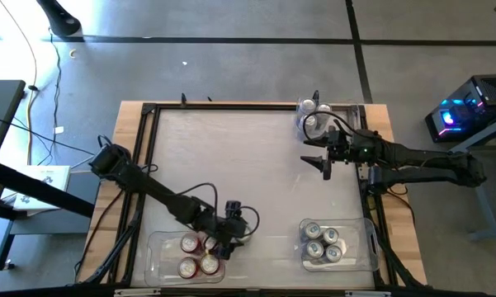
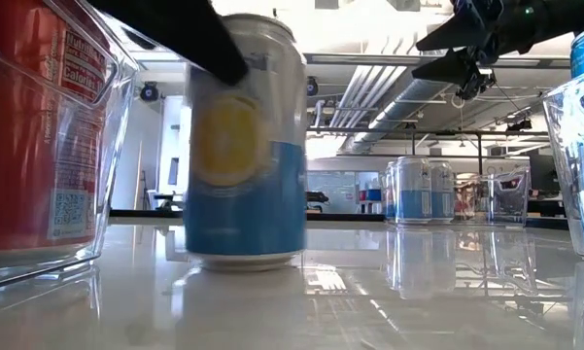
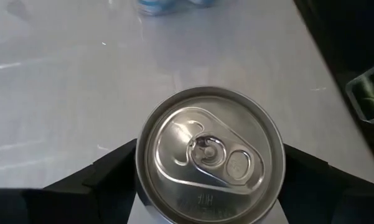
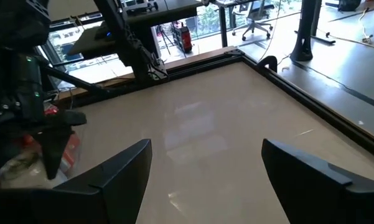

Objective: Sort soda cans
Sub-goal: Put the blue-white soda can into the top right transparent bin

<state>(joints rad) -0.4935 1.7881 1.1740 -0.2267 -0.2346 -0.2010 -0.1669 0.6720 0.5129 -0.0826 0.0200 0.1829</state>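
A blue and silver soda can with a yellow lemon print (image 2: 245, 146) stands upright on the table just right of the near-left bin. Its silver top (image 3: 210, 155) fills the left wrist view. My left gripper (image 1: 230, 228) (image 3: 210, 180) is over it, shut on it, and hides it in the high view. Red cans (image 1: 196, 254) (image 2: 39, 126) stand in the near-left clear bin (image 1: 161, 247). Several silver-topped cans (image 1: 323, 242) stand in the near-right bin (image 1: 367, 247). My right gripper (image 1: 324, 163) (image 4: 205, 180) hangs open above the table's right half, holding nothing. My left gripper pinches the blue and silver can between its two fingers (image 3: 109, 177), one on each side of the can's wall just below the rim (image 3: 140, 168). It comes from above, pointing down. The can is upright, and its base (image 2: 245, 261) looks to be on the table.
More cans (image 1: 311, 117) (image 2: 420, 190) stand near the table's far right corner, close behind my right gripper. A dark raised frame (image 1: 231, 107) runs along the table's edges. Bare tabletop (image 1: 231, 165) lies between the arms.
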